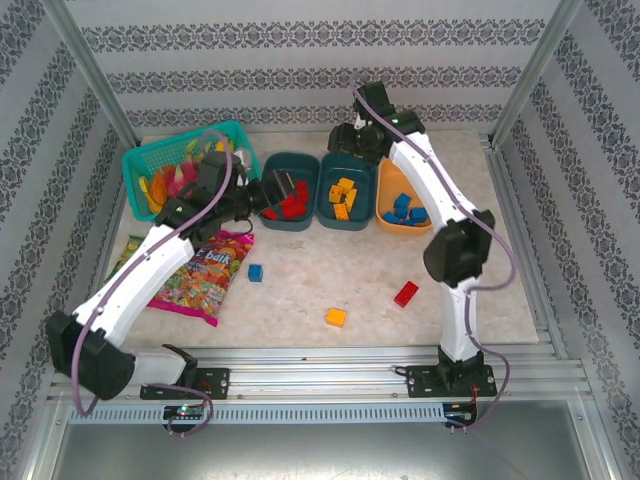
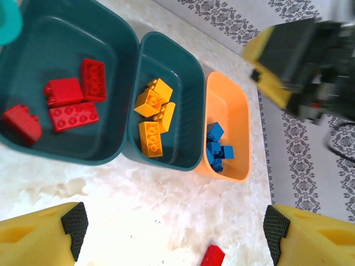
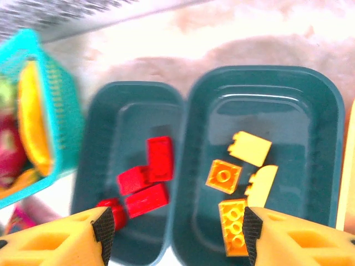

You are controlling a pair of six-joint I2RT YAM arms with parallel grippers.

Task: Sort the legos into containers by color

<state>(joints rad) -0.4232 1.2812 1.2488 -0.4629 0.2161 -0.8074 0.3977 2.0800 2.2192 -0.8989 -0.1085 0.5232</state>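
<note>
Right hand (image 3: 177, 230) spread, empty, above yellow legos (image 3: 223, 176) in middle teal tub (image 3: 260, 77).

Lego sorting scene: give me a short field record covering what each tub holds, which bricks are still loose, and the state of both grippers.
Left teal tub: red bricks
Middle teal tub: yellow bricks
Orange tub: blue bricks
Loose on table: blue brick, orange brick, red brick
Left gripper: open, empty, by the left teal tub
Right gripper: open, empty, above the teal tubs' far side
</note>
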